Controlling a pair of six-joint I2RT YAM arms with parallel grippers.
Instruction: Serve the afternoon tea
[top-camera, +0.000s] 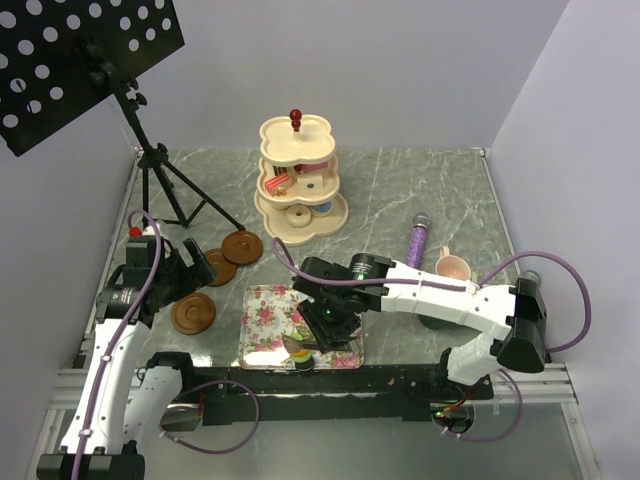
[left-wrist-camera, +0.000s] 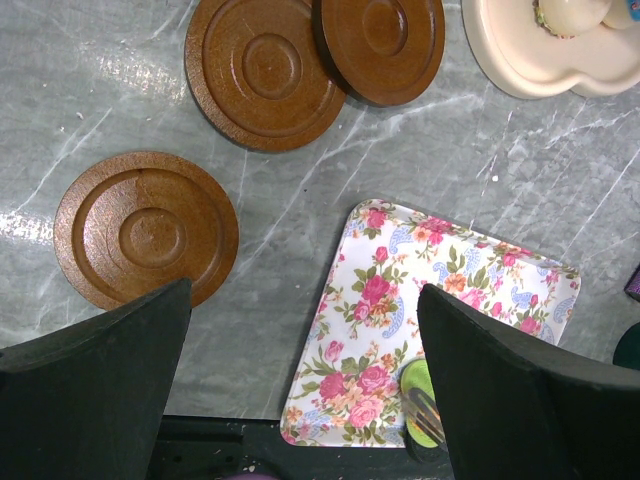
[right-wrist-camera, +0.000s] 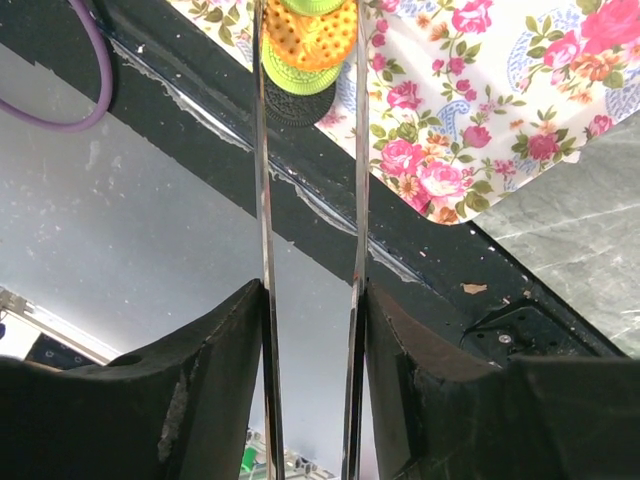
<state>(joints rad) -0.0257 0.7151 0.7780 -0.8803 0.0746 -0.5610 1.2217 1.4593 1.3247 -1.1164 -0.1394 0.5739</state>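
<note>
My right gripper is shut on a pair of metal tongs. The tong tips stand either side of a stack of macarons, orange over green over dark, at the near edge of the floral tray. From above, that stack lies just left of the right gripper. The cream three-tier stand holds doughnuts and cake pieces. Three brown saucers lie on the table. My left gripper hangs open and empty beside the saucers. A pink mug stands at the right.
A purple microphone lies beside the pink mug. A black music stand with its tripod fills the back left. The black mounting rail runs just beyond the tray's near edge.
</note>
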